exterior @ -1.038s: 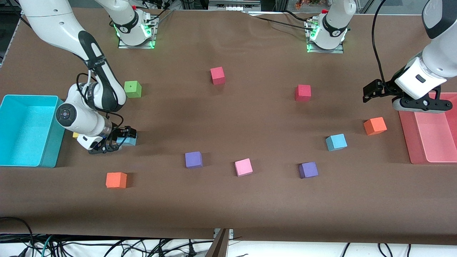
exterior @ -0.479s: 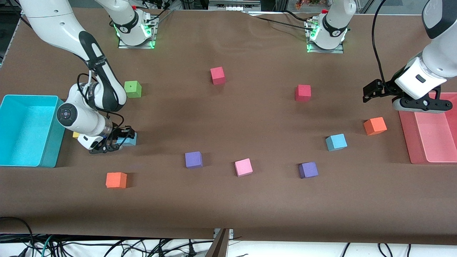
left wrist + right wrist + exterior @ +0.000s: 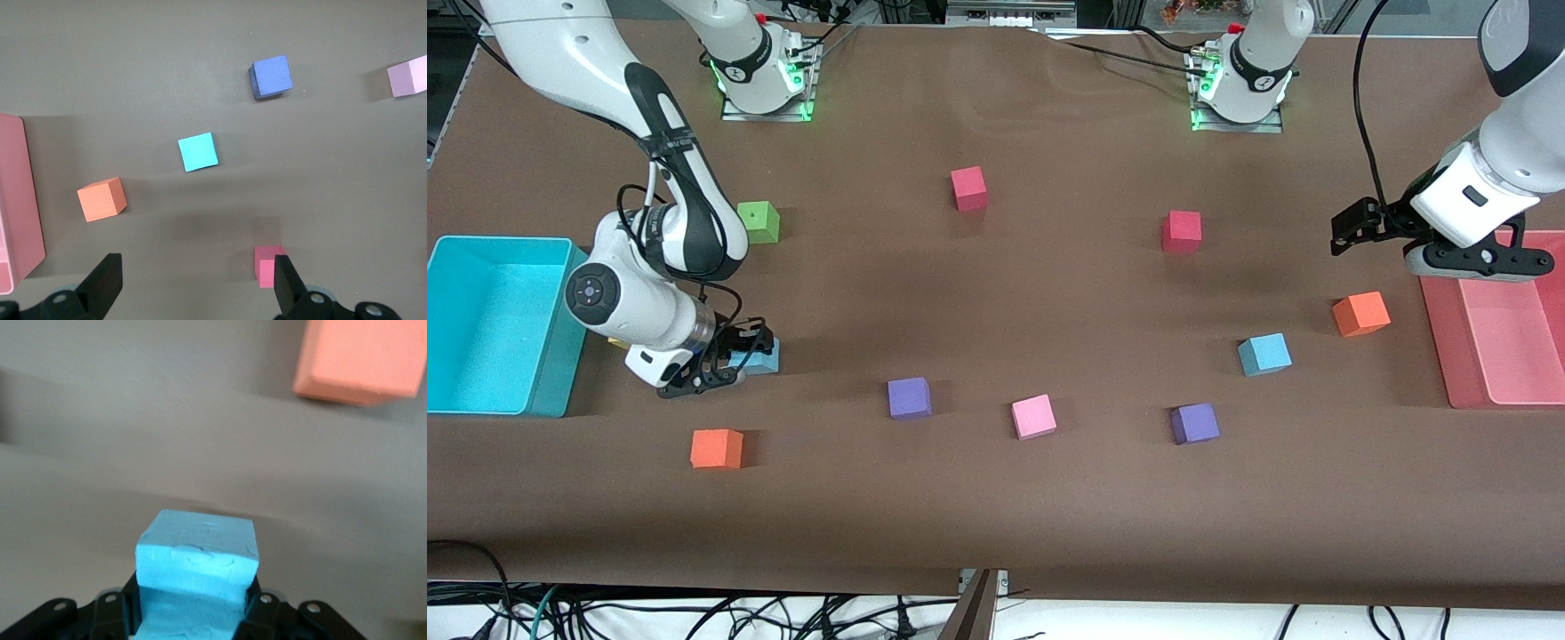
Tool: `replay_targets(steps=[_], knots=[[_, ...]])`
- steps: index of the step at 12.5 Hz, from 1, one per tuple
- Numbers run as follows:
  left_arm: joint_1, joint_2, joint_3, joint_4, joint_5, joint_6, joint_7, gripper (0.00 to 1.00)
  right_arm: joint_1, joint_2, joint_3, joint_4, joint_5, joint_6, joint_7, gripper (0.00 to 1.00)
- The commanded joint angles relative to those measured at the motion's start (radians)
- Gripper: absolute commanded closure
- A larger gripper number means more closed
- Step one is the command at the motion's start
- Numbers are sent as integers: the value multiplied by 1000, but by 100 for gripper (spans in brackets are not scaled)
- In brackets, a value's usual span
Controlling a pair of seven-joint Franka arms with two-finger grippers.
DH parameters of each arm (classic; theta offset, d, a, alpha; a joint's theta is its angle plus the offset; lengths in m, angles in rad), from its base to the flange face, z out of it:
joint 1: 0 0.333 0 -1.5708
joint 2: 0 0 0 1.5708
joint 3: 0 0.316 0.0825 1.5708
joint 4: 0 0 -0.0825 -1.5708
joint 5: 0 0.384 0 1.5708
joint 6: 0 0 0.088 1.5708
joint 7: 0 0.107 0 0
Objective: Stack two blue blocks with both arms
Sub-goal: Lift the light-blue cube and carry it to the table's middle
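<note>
1. Front view. Brown cloth covers the table [image 3: 996,293], with both arm bases along the top edge. The right gripper [image 3: 725,363] sits low at the right arm's end of the table, its jaws closed on a blue block [image 3: 763,357], beside a cyan bin [image 3: 551,391]. The second blue block [image 3: 1264,354] lies toward the left arm's end, near an orange cube [image 3: 1360,313] and apart from it. The left gripper [image 3: 1347,229] waits in the air beside a red tray [image 3: 1445,356], jaws wide and holding nothing. Scattered cubes: green [image 3: 758,221], two red [image 3: 968,188] [image 3: 1181,230], two purple [image 3: 909,397] [image 3: 1194,423], pink [image 3: 1033,416], and a second orange one [image 3: 716,448].

2. Left wrist view. Between the two spread fingertips [image 3: 107,280] lies bare cloth. The free blue block [image 3: 199,151] rests on the cloth, with the orange cube [image 3: 101,199], a purple cube [image 3: 271,76], a red cube [image 3: 268,265] and the pink cube [image 3: 408,75] around it. The red tray's edge [image 3: 20,200] shows at one side.

3. Right wrist view. The gripped blue block [image 3: 197,570] fills the space between the black fingers [image 3: 115,610], pressed on both sides. An orange cube [image 3: 363,360] lies well apart on the cloth.
</note>
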Motion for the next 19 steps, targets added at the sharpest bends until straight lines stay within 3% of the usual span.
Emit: replay_targets(steps=[1, 4, 7, 12, 16, 19], knots=[[8, 9, -3, 23, -16, -19, 22, 0, 63, 1, 0, 132, 3, -139, 69, 52], [8, 9, -3, 23, -16, -19, 22, 0, 184, 48, 0, 282, 2, -244, 270, 51], [10, 9, -3, 23, -16, -19, 22, 0, 294, 115, -2, 409, 3, -262, 431, 51], [10, 9, -3, 23, -16, -19, 22, 0, 524, 315, -58, 681, 9, -279, 663, 51], [10, 9, -3, 23, -16, -19, 22, 0, 664, 395, -68, 765, 11, -238, 800, 51], [10, 9, -3, 23, -16, -19, 22, 0, 750, 487, -71, 825, 11, -114, 884, 51]])
